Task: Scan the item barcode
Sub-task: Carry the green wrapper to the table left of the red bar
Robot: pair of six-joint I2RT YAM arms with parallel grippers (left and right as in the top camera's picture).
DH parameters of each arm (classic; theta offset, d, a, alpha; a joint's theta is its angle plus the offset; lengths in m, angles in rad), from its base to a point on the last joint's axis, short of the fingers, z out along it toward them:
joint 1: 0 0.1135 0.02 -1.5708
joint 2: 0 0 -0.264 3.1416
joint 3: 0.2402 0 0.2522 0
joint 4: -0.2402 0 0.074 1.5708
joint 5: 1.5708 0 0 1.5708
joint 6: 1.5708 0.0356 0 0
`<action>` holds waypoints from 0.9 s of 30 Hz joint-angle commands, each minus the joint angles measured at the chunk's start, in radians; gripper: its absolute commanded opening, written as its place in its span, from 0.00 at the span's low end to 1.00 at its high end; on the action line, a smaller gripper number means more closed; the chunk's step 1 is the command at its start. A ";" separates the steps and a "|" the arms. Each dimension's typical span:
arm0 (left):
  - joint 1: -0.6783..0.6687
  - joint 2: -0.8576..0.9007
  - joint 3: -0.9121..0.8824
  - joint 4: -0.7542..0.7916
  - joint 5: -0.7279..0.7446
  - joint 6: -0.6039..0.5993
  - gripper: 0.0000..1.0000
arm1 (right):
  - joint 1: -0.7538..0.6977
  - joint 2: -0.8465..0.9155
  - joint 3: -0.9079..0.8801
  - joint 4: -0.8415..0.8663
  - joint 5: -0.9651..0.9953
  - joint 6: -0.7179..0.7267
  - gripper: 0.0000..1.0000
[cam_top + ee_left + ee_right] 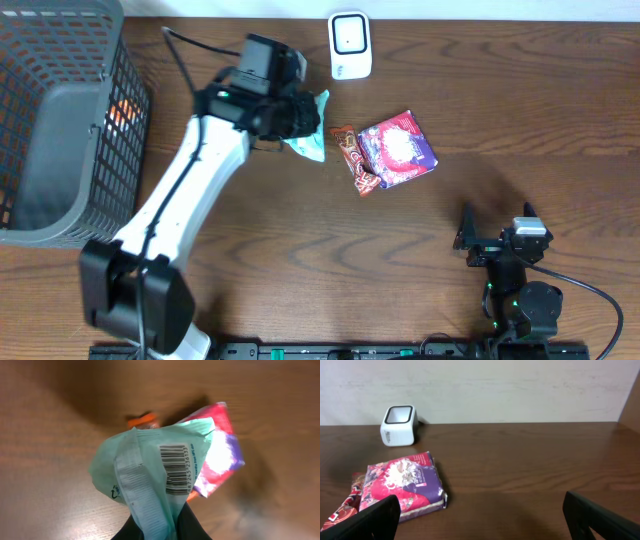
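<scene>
Mint-green film, crinkled and bunched, makes up the packet (150,475) that the left gripper (300,120) has pinched tight by one end. From the wrist view I can see the packet's back side. A flat seam with a ribbed, crimped edge runs down its length. Beside the seam sits a white panel carrying the barcode (176,470), black bars with a row of digits along one side. A small printed symbol shows near the lower left edge, too small to read. The film is puckered where the dark fingers (192,527) close on it, and the free end fans out wider.

From above, the packet pokes out from under the left gripper towards the right, over the brown wooden table (300,260). It lies between the black mesh basket (60,120) and the other snacks. A shiny pink and purple packet (398,150) lies flat on the wood just to its right, with a red-brown sweet wrapper (355,160) touching that one's left edge. The white scanner (350,45) stands at the far edge of the table, apart from the held packet, its window facing up. Something orange (122,112) shows through the basket's wall.

The right gripper (497,235) rests near the front right of the table with its jaws spread wide and nothing between them.
</scene>
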 commanded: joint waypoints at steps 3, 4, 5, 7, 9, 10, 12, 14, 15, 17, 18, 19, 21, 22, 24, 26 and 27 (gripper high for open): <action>-0.072 0.124 0.008 0.001 -0.165 -0.331 0.07 | -0.002 -0.003 -0.002 -0.004 -0.002 0.014 0.99; -0.084 0.148 0.008 0.001 -0.181 -0.363 0.07 | -0.002 -0.003 -0.002 -0.004 -0.002 0.014 0.99; -0.093 0.170 0.008 0.001 -0.198 -0.383 0.07 | -0.002 -0.003 -0.002 -0.004 -0.002 0.014 0.99; -0.110 0.220 0.008 0.012 -0.220 -0.409 0.08 | -0.002 -0.003 -0.002 -0.004 -0.002 0.014 0.99; -0.121 0.265 0.008 0.028 -0.222 -0.408 0.08 | -0.002 -0.003 -0.002 -0.004 -0.002 0.014 0.99; -0.124 0.282 0.008 0.035 -0.222 -0.408 0.08 | -0.002 -0.003 -0.002 -0.004 -0.002 0.014 0.99; -0.128 0.317 0.008 0.052 -0.220 -0.390 0.08 | -0.002 -0.003 -0.002 -0.004 -0.002 0.014 0.99; -0.129 0.336 0.008 0.057 -0.219 -0.375 0.08 | -0.002 -0.003 -0.002 -0.004 -0.002 0.014 0.99; -0.129 0.343 0.008 0.059 -0.219 -0.366 0.08 | -0.002 -0.003 -0.002 -0.004 -0.002 0.014 0.99; -0.129 0.347 0.008 0.060 -0.219 -0.335 0.08 | -0.002 -0.003 -0.002 -0.004 -0.002 0.014 0.99; -0.129 0.347 0.008 0.060 -0.219 -0.320 0.14 | -0.002 -0.003 -0.002 -0.004 -0.002 0.014 0.99; -0.129 0.347 0.009 0.060 -0.219 -0.309 0.22 | -0.002 -0.003 -0.002 -0.004 -0.002 0.014 0.99; -0.129 0.347 0.009 0.060 -0.219 -0.294 0.34 | -0.002 -0.003 -0.002 -0.004 -0.002 0.014 0.99; -0.129 0.347 0.009 0.060 -0.219 -0.285 0.40 | -0.002 -0.003 -0.002 -0.004 -0.002 0.014 0.99; -0.128 0.341 0.012 0.060 -0.219 -0.261 0.60 | -0.002 -0.003 -0.002 -0.004 -0.002 0.014 0.99; -0.126 0.329 0.023 0.060 -0.219 -0.233 0.70 | -0.002 -0.003 -0.002 -0.004 -0.002 0.014 0.99; -0.124 0.316 0.031 0.060 -0.219 -0.217 0.72 | -0.002 -0.003 -0.002 -0.004 -0.002 0.014 0.99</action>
